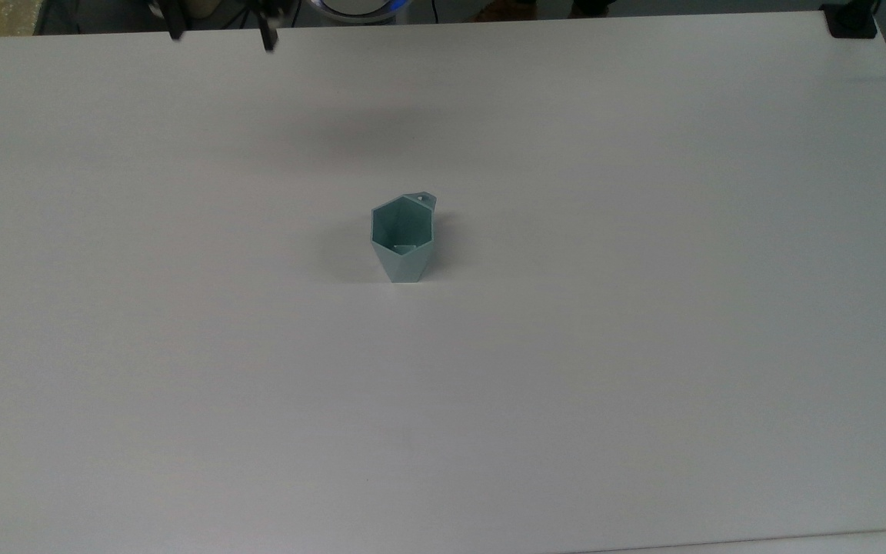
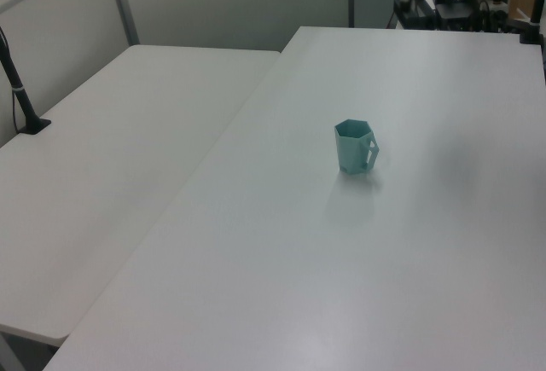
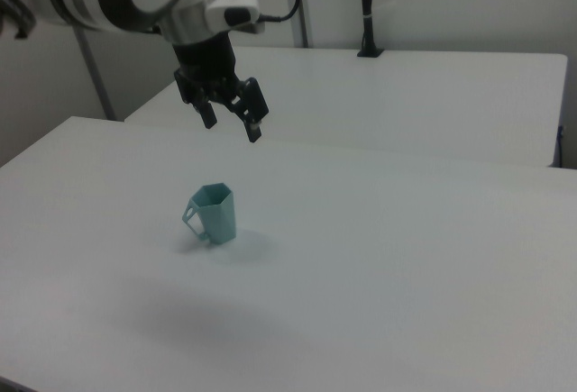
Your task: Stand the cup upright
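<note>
The pale teal cup stands upright on the white table, mouth up, with its small holed tab at the far rim. It also appears in the left view and the right view. My gripper hangs well above the cup and apart from it, its fingers open with nothing between them. In the top view the two fingertips poke in at the upper edge, toward the top view's left of the cup.
A second white table adjoins on the left view's left, with a black clamp post on it. A black mount sits at the top view's far right corner. Dark equipment stands beyond the table's far end.
</note>
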You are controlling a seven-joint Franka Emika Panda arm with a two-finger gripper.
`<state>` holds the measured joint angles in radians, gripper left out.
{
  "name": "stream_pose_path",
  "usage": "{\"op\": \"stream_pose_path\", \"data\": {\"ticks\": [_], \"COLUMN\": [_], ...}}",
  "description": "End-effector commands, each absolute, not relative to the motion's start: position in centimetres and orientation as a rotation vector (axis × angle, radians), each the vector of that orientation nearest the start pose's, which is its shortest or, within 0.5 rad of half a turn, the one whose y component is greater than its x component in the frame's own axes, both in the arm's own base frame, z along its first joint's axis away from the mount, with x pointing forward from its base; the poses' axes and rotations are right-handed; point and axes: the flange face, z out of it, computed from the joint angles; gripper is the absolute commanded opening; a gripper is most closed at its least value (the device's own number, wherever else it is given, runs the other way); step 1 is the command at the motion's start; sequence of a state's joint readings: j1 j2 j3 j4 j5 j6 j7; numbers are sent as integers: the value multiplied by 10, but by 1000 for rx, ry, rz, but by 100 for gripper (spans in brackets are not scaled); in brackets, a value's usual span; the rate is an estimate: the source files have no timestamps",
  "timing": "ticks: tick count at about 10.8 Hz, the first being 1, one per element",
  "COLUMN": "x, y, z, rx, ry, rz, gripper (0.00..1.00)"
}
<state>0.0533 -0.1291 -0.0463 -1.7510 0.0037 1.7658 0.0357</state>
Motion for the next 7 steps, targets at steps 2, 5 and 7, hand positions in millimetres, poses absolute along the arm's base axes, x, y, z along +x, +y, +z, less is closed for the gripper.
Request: {"op": "stream_pose_path", "data": {"ticks": [2, 5, 7], "x": [508, 510, 517], "y": [0, 7, 9], "z": [667, 655, 646], "rx": [-3117, -3117, -3116], "ry": [-139, -145, -149], "rz": [-30, -8, -41], "gripper": [100, 100, 100]}}
